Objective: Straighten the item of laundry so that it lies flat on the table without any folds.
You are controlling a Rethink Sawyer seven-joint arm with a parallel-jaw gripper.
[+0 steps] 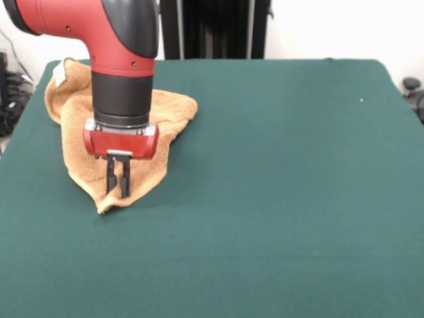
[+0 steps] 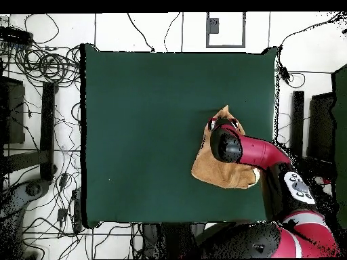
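Note:
The item of laundry [image 1: 156, 109] is an orange-tan towel lying crumpled on the green table [image 1: 285, 172] at its far left. It is folded over itself and narrows to a point toward the near side. My gripper [image 1: 117, 189] slants down on that narrow end, its fingers [image 1: 124, 180] drawn close together and pressed into the cloth. In the overhead view the item of laundry [image 2: 210, 169] lies near the right edge of the table [image 2: 142, 122], with my gripper [image 2: 221, 122] by its pointed upper end and the arm covering its middle.
A white label [image 1: 59, 74] sticks out at the towel's far left corner, close to the table's edge. Cables and stands [image 2: 41, 101] lie on the floor around the table.

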